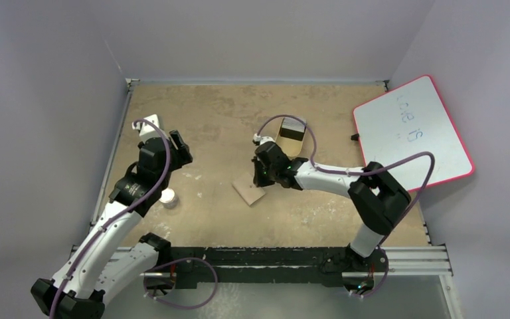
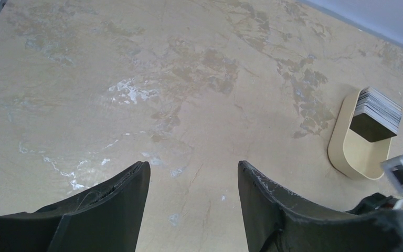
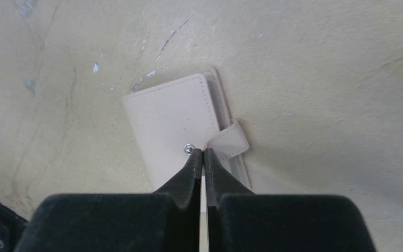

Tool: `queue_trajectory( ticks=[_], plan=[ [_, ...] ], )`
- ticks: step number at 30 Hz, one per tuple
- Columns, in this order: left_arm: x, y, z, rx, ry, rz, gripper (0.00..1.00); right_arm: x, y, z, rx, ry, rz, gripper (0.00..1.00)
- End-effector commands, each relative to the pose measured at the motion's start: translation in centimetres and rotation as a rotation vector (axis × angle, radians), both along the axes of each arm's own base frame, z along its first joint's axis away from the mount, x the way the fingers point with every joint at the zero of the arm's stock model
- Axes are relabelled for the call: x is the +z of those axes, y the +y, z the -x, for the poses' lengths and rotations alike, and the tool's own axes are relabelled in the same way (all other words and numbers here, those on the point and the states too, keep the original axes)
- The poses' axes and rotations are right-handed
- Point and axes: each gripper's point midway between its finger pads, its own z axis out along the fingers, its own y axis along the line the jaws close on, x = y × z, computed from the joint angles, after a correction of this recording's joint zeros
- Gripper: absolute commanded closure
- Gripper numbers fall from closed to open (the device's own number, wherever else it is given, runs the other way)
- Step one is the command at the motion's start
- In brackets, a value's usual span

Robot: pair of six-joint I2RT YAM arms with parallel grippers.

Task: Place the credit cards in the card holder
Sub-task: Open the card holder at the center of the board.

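Note:
The card holder (image 3: 168, 121), a tan bifold wallet, lies closed and flat on the table (image 1: 249, 193). Its snap tab (image 3: 232, 140) is off the metal stud (image 3: 189, 148), and the tab's free end runs in between the tips of my right gripper (image 3: 203, 153), which is shut on it. In the top view the right gripper (image 1: 259, 181) is at the wallet's far edge. The credit cards (image 2: 379, 109) are stacked at the far end of a tan oval tray (image 2: 346, 152), behind the right arm (image 1: 292, 126). My left gripper (image 2: 194, 167) hangs open over bare table, at the left (image 1: 180, 151).
A white board with a red rim (image 1: 412, 129) leans at the right edge of the table. A small white round object (image 1: 168, 197) sits beside the left arm. The tan tray (image 1: 283, 147) is just behind the right wrist.

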Motion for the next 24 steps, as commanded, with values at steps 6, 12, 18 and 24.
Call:
queue_trajectory(
  ticks=[6,12,18,24],
  plan=[
    [-0.4,-0.8,-0.7,-0.014,0.009,0.026,0.39,6.2,-0.7,-1.3,-0.019,-0.039,-0.292,1.0],
    [-4.4,-3.2,-0.9,-0.092,0.144,0.072,0.39,11.4,0.7,0.0,0.039,-0.055,-0.458,1.0],
    [-7.7,-5.9,-0.6,-0.149,0.242,0.184,0.4,13.1,1.3,2.0,0.07,0.001,-0.572,1.0],
    [-9.5,-7.7,-0.1,-0.19,0.275,0.286,0.41,12.1,1.2,2.6,0.093,0.087,-0.635,1.0]
  ],
)
